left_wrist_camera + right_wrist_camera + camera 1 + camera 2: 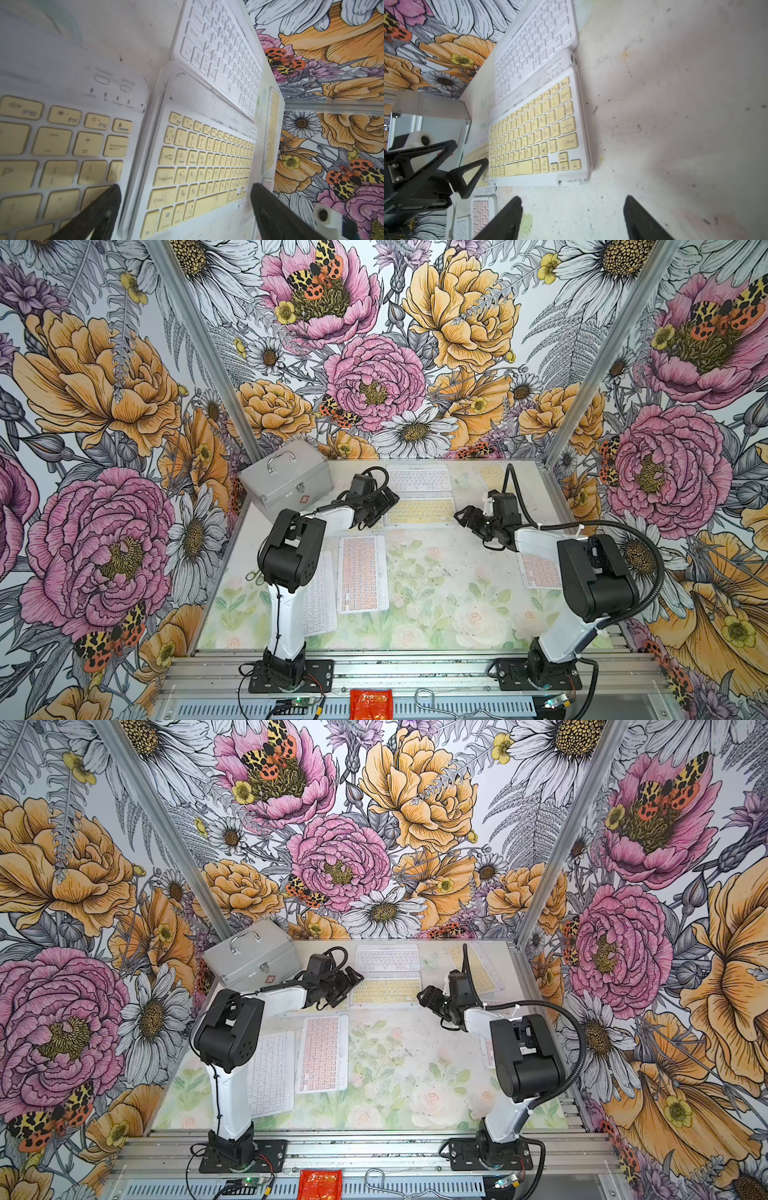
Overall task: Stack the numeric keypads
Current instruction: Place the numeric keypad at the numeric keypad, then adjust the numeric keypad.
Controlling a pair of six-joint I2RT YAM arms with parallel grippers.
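Several keypads lie flat on the table. In both top views a yellow-keyed keypad (420, 512) (386, 990) lies mid-table, seemingly on a second white frame. A white one (417, 479) lies behind it and another yellow one (494, 477) at the back right. A pink one (362, 574) and a white one (320, 605) lie near the left arm. Another pink one (540, 572) is partly under the right arm. My left gripper (388, 506) (186, 187) hovers open at the middle keypad's (199, 166) left end, over a further yellow keypad (62, 145). My right gripper (465, 520) (573, 198) is open and empty over bare table beside that keypad (537, 133).
A silver metal case (286, 483) with a handle stands at the back left, close to the left gripper. A red packet (371, 703) and a wire hook (428, 699) lie on the front rail. Floral walls close in three sides of the table (436, 572).
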